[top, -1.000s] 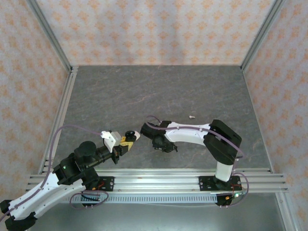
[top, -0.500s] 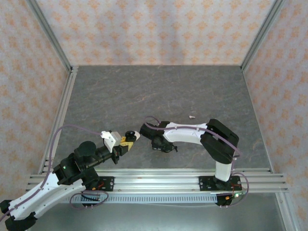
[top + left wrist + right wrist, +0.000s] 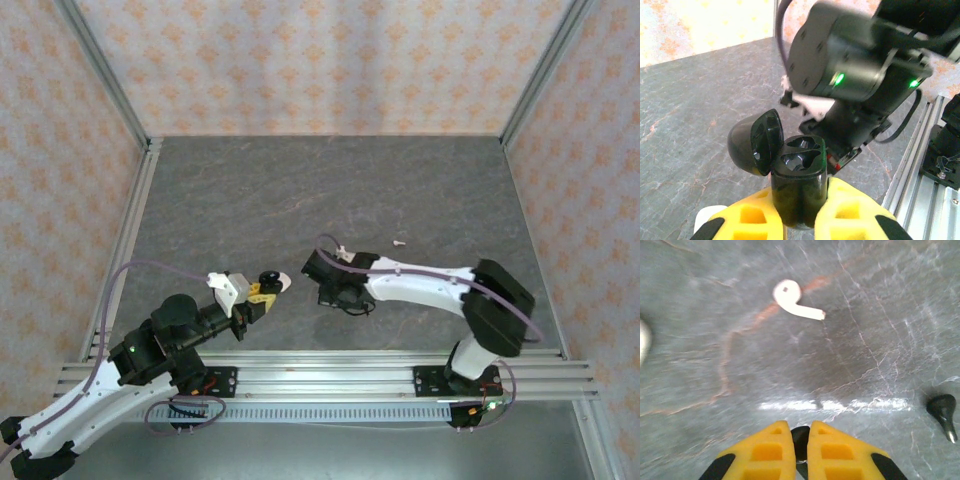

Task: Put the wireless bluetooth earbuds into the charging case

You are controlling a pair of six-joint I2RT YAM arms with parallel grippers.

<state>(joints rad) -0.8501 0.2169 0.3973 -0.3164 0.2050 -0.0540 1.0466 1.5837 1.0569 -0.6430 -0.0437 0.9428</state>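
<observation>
Counter [image 3: 300, 190]: grey stone-look slab, walled on three sides.
Right arm [image 3: 420, 285]: over the last second its elbow has swung out to the right and its wrist has drawn a little away from the case. Right jaws narrow, pinching a small black piece [image 3: 800, 436], likely a black earbud, mostly hidden between them.
Left arm [image 3: 150, 345]: unmoved. Left jaws clamped on the charging case [image 3: 799, 182], held upright left of centre, lid [image 3: 756, 141] tipped open, both sockets apparently empty. Judged: insertion not yet made; the right arm must come back over the sockets.
White earbud [image 3: 342, 252]: lying just beyond the right wrist, uncovered by the arm's shift.
Second white earbud [image 3: 399, 241]: further right, well apart.
Loose black earbud [image 3: 941, 408]: on the counter, right of the jaws, close to the frame edge.
White blur at the left edge of the right wrist view: unidentifiable.
</observation>
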